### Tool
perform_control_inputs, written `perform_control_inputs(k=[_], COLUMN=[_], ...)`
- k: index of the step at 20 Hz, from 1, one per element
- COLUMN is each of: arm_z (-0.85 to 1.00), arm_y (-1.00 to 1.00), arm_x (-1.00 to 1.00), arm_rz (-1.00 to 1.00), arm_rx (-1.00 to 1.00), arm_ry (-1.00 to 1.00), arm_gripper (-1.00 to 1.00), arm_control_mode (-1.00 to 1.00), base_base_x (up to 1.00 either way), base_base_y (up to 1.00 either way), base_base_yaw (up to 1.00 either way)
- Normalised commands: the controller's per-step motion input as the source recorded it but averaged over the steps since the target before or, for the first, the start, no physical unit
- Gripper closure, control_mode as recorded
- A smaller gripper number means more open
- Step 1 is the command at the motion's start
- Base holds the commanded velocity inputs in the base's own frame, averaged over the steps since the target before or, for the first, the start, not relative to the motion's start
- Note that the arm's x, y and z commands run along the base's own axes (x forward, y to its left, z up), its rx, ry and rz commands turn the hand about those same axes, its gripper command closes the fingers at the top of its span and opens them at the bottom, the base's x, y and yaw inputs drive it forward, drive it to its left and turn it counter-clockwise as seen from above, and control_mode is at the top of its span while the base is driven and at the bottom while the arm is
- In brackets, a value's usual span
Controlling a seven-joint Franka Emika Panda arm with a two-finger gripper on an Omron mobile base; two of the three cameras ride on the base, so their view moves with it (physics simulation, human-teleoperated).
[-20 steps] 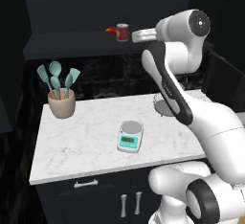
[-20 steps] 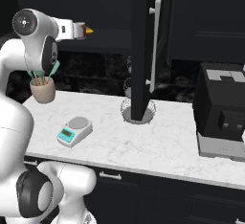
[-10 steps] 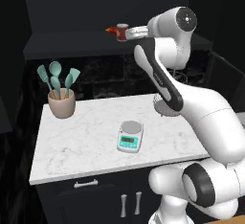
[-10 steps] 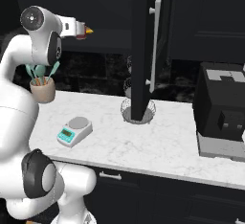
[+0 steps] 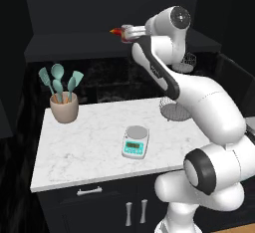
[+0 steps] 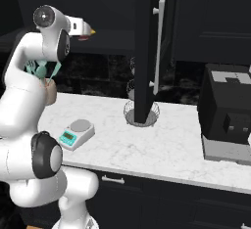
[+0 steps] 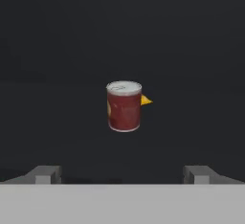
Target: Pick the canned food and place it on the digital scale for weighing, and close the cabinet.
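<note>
The canned food (image 7: 124, 106), dark red with a pale top, stands upright on the dark shelf of the open upper cabinet (image 5: 74, 45), straight ahead in the hand view. A yellow corner (image 7: 146, 100) peeks out behind it. My gripper (image 7: 122, 173) is open, its fingertips spread wider than the can and short of it. From the left base view the gripper (image 5: 124, 32) is reaching into the cabinet at shelf height; from the right it (image 6: 84, 29) points the same way. The digital scale (image 5: 136, 141) (image 6: 77, 131) sits bare on the marble counter below.
The cabinet's open door (image 6: 146, 52) juts out edge-on over the counter, with its silver bar handle (image 6: 158, 42). Under it stands a wire basket (image 6: 141, 113) (image 5: 174, 111). A pot of teal utensils (image 5: 63, 108) stands at the counter's left, a black appliance (image 6: 228, 110) at its right.
The arm has stretched further into the cabinet, bringing the open gripper closer to the can. The scale and the door have not moved.
</note>
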Motion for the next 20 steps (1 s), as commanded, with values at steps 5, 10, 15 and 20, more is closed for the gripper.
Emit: perform_control_inputs(k=[5,10,15,20], arm_z=[0.0,0.04,0.16,0.07], arm_y=[0.09,0.01,0.0,0.07], arm_x=[0.47,0.43,0.28,0.32], arm_rz=[0.0,0.0,0.0,0.0], arm_rx=[0.0,0.0,0.0,0.0], arm_ry=[0.04,0.06,0.0,0.01], arm_gripper=[-1.0,-1.0,-1.0,-1.0], arm_control_mode=[-1.0,-1.0,-1.0,-1.0], base_base_x=[0.0,0.0,0.0,0.0], base_base_y=[0.0,0.0,0.0,0.0], base_base_yaw=[0.0,0.0,0.0,0.0])
